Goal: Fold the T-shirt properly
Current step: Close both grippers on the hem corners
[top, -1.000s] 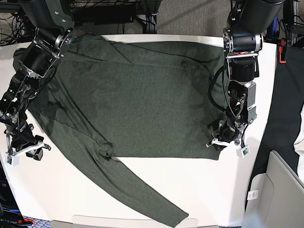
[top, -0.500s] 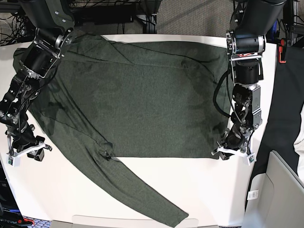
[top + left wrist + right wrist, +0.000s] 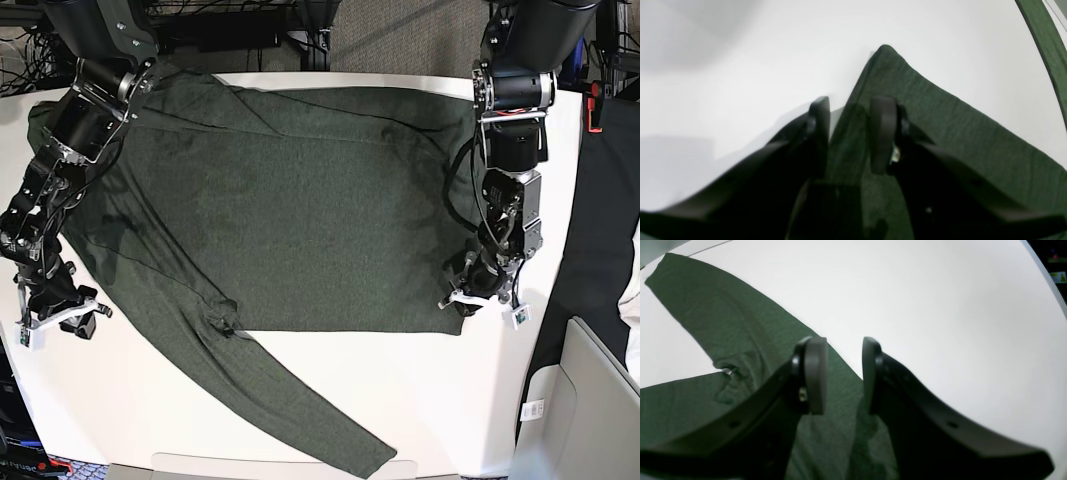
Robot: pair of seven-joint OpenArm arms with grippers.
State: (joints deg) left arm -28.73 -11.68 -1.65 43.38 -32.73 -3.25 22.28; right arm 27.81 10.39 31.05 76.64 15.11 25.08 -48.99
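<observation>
The dark olive T-shirt [image 3: 290, 200] lies spread flat on the white table [image 3: 400, 400], with one long sleeve running down to the front edge. My left gripper [image 3: 478, 303] is low at the shirt's lower right corner. In the left wrist view the gripper [image 3: 850, 106] is open, and the shirt corner [image 3: 940, 126] lies between the fingers. My right gripper [image 3: 62, 324] is at the shirt's left edge. In the right wrist view it [image 3: 843, 350] is open over the edge of the shirt [image 3: 723, 333], touching nothing that I can see.
A black cloth [image 3: 600, 200] hangs off the table's right side. A grey bin [image 3: 590, 400] stands at the lower right. Cables and dark gear sit behind the table. Bare white table shows in front of the shirt, on both sides of the sleeve.
My left gripper has moved back a little, up and inward, to the shirt's lower right corner. The right gripper has barely moved. The shirt lies as before.
</observation>
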